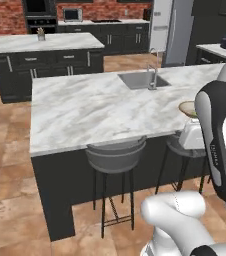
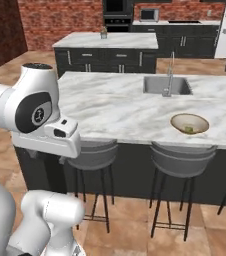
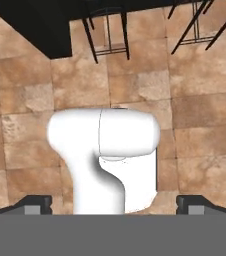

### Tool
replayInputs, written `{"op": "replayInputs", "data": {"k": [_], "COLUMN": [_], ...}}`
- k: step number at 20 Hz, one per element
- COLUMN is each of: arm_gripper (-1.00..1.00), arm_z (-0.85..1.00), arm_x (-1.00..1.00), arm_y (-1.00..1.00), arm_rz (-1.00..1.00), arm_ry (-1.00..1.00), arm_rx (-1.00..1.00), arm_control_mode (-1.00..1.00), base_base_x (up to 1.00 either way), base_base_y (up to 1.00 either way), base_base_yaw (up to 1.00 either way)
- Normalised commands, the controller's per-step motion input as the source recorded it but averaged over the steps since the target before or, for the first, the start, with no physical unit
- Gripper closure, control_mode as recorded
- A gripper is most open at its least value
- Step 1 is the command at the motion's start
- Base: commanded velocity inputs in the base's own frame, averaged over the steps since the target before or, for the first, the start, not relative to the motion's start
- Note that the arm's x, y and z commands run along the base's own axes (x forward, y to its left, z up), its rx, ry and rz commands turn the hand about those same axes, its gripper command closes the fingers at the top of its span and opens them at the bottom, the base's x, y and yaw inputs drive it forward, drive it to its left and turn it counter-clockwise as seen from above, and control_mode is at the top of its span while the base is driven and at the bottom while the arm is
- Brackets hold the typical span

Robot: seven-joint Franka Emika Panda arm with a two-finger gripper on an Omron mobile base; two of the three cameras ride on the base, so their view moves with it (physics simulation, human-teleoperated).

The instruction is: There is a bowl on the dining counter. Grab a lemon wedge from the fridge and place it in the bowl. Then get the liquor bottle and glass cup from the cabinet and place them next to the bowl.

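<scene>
On the marble dining counter (image 2: 115, 107) sits a tan bowl (image 2: 189, 123), right of the sink, with a small yellow-green lemon wedge (image 2: 189, 130) lying in it. The bowl's rim (image 1: 187, 108) peeks out behind my arm. My gripper (image 3: 115, 205) is folded close to the base, on the near side of the counter. It points down at the tiled floor, open, with nothing between its fingertips (image 3: 35, 204). The silver fridge (image 1: 171, 30) stands at the back right. The liquor bottle shows in the cabinet at the top right; the glass cup can't be made out.
Two grey stools (image 2: 92, 155) (image 2: 181, 160) are tucked under the counter's near edge. A sink (image 2: 166, 85) with a faucet is set into the counter. A second dark island (image 1: 45, 50) stands behind, and an oven and cabinets line the brick back wall.
</scene>
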Motion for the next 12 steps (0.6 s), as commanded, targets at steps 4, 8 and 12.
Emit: {"op": "replayInputs", "data": {"k": [4,8,12], "arm_gripper": [-1.0,-1.0,-1.0], "arm_z": [0.0,0.0,0.0], "arm_x": [0.0,0.0,0.0], "arm_y": [0.0,0.0,0.0], "arm_rz": [0.0,0.0,0.0], "arm_ry": [0.0,0.0,0.0], "arm_rx": [0.0,0.0,0.0], "arm_control_mode": [1.0,1.0,1.0], "base_base_x": [-0.05,0.0,0.0], "base_base_y": [1.0,1.0,1.0], "base_base_yaw": [0.0,0.0,0.0]}}
